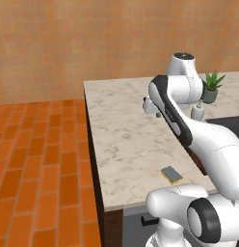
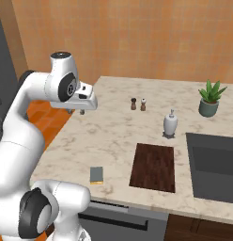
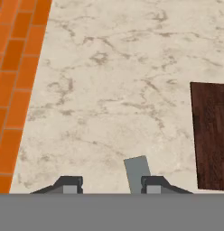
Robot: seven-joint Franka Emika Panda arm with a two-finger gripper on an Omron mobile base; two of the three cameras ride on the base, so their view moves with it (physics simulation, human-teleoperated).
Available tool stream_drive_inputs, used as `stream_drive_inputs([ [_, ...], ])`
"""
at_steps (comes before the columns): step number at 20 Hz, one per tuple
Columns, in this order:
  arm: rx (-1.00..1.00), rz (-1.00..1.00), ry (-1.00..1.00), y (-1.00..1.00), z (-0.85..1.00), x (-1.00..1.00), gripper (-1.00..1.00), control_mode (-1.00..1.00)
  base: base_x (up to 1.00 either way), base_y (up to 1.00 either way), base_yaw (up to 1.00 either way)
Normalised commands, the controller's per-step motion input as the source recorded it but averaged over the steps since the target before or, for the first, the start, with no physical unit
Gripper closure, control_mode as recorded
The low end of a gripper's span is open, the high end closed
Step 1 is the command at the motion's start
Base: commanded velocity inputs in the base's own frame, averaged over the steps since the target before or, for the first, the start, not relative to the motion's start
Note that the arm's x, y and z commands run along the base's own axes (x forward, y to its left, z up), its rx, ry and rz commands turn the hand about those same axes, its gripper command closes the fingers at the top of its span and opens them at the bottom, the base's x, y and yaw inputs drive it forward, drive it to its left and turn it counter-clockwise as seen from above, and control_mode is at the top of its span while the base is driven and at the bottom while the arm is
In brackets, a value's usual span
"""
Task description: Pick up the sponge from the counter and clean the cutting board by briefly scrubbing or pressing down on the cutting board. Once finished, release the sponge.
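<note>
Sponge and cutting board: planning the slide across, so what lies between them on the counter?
Nothing: bare marble counter separates the yellow, grey-topped sponge from the dark wooden cutting board in the right base view.

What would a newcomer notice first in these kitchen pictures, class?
The white arm rears over the counter, its tool open and empty, high above the left end. Below lie the sponge near the front edge and the dark board to its right. A plant stands at the back.
</note>
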Motion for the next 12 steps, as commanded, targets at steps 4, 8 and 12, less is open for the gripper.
stream_drive_inputs([
  [4, 0.0, 0.0, 0.04, 0.0, -0.24, 0.0, -1.0, -1.0, 0.0, 0.0, 0.0],
  [8, 0.0, 0.0, 0.0, -0.08, -0.68, 0.0, -1.0, -1.0, 0.0, 0.0, 0.0],
  [12, 0.0, 0.0, 0.01, -0.41, -1.0, 0.0, -1.0, -1.0, 0.0, 0.0, 0.0],
])
